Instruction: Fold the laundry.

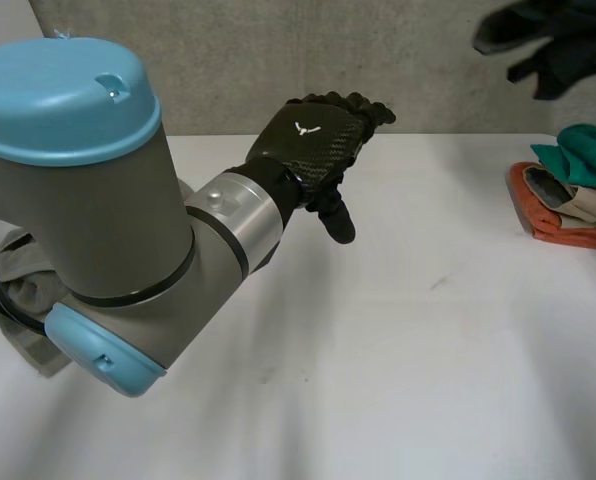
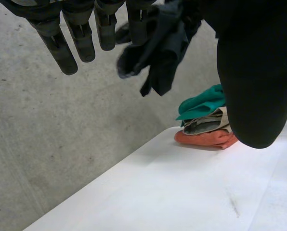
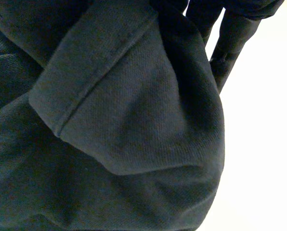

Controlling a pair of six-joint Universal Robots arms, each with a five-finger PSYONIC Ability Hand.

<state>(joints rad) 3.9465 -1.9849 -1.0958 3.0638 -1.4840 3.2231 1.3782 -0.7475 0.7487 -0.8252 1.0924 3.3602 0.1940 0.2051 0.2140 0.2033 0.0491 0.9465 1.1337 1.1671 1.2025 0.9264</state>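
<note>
In the head view, the left hand hangs open, fingers relaxed, over the white table, well apart from the folded stack. In the left wrist view, a dark garment dangles, seemingly above that stack. In the right wrist view, the garment drapes the right hand; its grip cannot be told.

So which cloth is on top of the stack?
The teal cloth; the beige cloth lies under it, and the orange cloth is at the bottom.

No readable text; small white emblem (winged shape, no letters) on back of left hand, upper middle.
</note>
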